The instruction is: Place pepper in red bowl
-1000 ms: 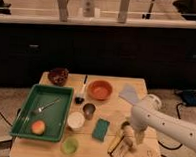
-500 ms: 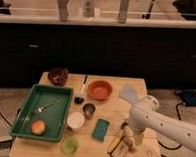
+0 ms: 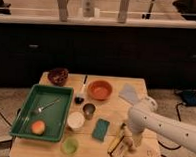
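The red bowl (image 3: 100, 89) stands at the back middle of the wooden table (image 3: 47, 152), with a plain inside. My gripper (image 3: 121, 143) is low over the table's front right part, just right of the teal sponge (image 3: 101, 129) and well in front of the bowl. The white arm (image 3: 158, 125) reaches in from the right. No dark green pepper shows; the spot under the gripper is hidden by it.
A green tray (image 3: 24, 113) at left holds a spoon (image 3: 45, 107) and an orange fruit (image 3: 37, 127). A dark bowl (image 3: 58, 75), white cup (image 3: 76, 120), metal cup (image 3: 89, 110), green cup (image 3: 70, 145) and a grey-blue cloth (image 3: 129, 93) also stand on the table.
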Controlling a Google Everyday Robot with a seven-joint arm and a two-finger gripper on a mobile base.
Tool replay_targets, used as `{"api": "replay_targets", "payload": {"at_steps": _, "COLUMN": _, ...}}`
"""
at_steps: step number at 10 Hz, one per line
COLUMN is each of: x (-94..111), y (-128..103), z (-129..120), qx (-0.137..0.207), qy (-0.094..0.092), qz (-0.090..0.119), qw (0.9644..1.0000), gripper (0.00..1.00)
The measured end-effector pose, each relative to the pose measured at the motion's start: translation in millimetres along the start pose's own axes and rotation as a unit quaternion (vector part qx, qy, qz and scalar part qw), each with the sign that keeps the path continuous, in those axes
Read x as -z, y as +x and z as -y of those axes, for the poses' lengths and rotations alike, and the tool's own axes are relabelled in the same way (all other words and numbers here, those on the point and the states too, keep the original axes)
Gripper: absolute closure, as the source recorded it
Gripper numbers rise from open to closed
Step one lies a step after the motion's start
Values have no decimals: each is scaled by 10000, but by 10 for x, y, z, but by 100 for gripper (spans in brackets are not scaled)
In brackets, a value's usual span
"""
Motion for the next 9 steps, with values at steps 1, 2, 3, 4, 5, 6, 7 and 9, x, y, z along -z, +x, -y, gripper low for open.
{"api": "replay_targets", "payload": {"at_steps": 1, "x": -3, "y": -9, "z": -2, "qx": 15, "qy": -4, "qz": 2, "qw": 10000, "gripper": 20}}
{"api": "replay_targets", "payload": {"at_steps": 2, "x": -11, "y": -26, "z": -2, "qx": 46, "qy": -15, "qz": 2, "qw": 10000, "gripper": 20}}
{"api": "replay_targets", "payload": {"at_steps": 3, "x": -13, "y": -35, "z": -7, "qx": 62, "qy": -22, "qz": 2, "qw": 10000, "gripper": 20}}
{"api": "replay_targets", "payload": {"at_steps": 4, "x": -16, "y": -43, "z": -10, "qx": 71, "qy": -27, "qz": 10, "qw": 10000, "gripper": 20}}
{"api": "replay_targets", "payload": {"at_steps": 5, "x": -25, "y": -50, "z": -15, "qx": 75, "qy": -35, "qz": 19, "qw": 10000, "gripper": 20}}
{"api": "replay_targets", "payload": {"at_steps": 6, "x": -25, "y": -54, "z": -18, "qx": 77, "qy": -37, "qz": 25, "qw": 10000, "gripper": 20}}
{"api": "replay_targets", "payload": {"at_steps": 7, "x": -34, "y": -59, "z": -32, "qx": 58, "qy": -45, "qz": 33, "qw": 10000, "gripper": 20}}
{"api": "replay_targets", "payload": {"at_steps": 9, "x": -23, "y": 65, "z": -3, "qx": -71, "qy": 37, "qz": 16, "qw": 10000, "gripper": 20}}
